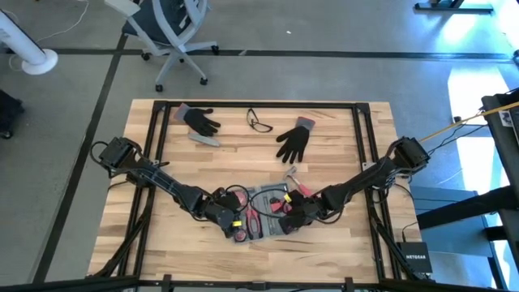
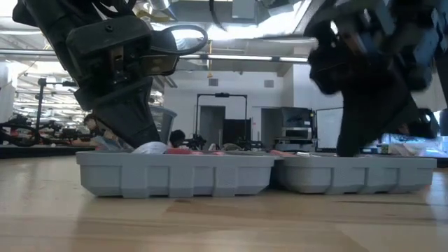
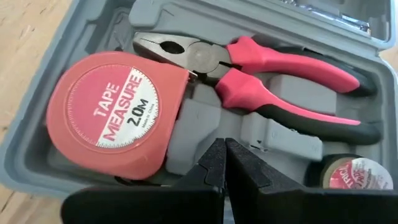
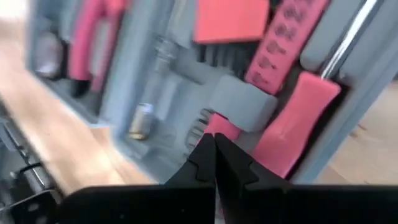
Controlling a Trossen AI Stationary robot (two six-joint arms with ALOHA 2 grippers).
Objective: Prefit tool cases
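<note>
Both grippers shut, over tool case

The open tool case lies near the counter's front edge; tape measure and pliers sit side by side inside.

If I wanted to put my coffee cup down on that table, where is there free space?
Bare wood lies along the table's near right corner and its near left corner, and between the two black gloves and the open tool case. It is crowded at the case, where the left gripper and right gripper, both shut, hang over it.
</note>
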